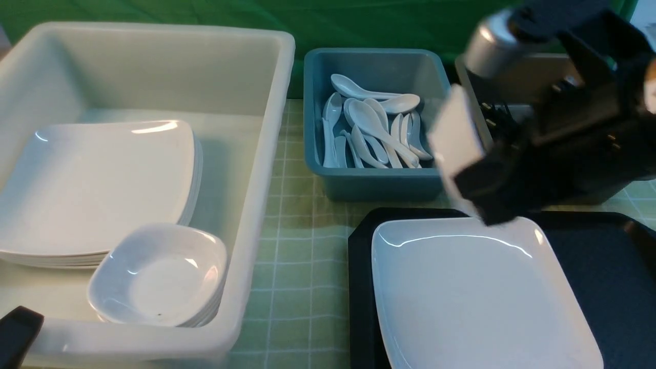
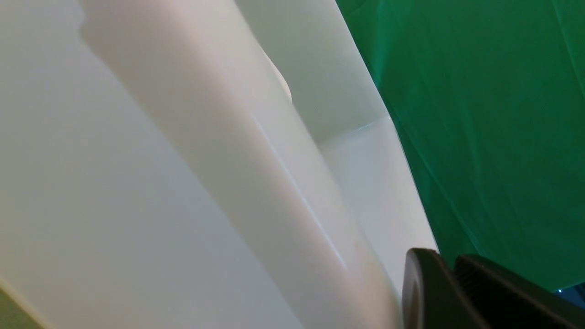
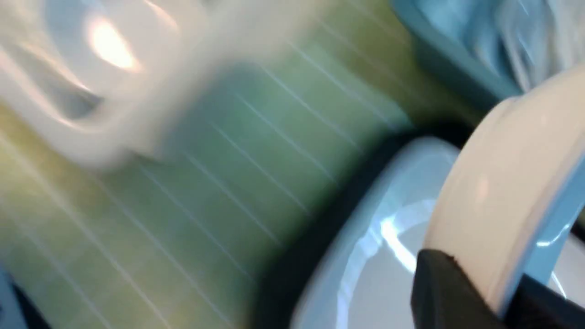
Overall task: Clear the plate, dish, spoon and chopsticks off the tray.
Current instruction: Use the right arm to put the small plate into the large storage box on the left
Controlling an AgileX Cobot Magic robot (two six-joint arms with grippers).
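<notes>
Plate on the tray, small dish aloft in the right gripper

The plate point(image 1: 476, 297) lies flat at the lower right of the front view, on the left-hand part of the black tray point(image 1: 589, 266) as pictured. Above its far edge, right of centre, the right gripper point(image 3: 480, 281) pinches the rim of a small white dish point(image 1: 455, 146), which is tipped steeply onto its side.

Behind the tray, at upper centre, a blue tub point(image 1: 379, 184) holds a jumble of white spoons point(image 1: 376, 123). A brown tub point(image 1: 543, 64) with dark items in it stands at the upper right, partly hidden by the right arm point(image 1: 574, 123).

A large white bin point(image 1: 264, 169) fills the left side of the frame. Inside are a stack of large plates point(image 1: 97, 189) and, nearer its front corner, a stack of small dishes point(image 1: 159, 277). One dark fingertip of the left gripper point(image 2: 450, 267) shows at the lower left edge; whether its jaws are spread or pressed together cannot be told. Pale green checked cloth point(image 1: 294, 287) runs between bin and tray, and a green curtain point(image 1: 205, 13) hangs behind.
</notes>
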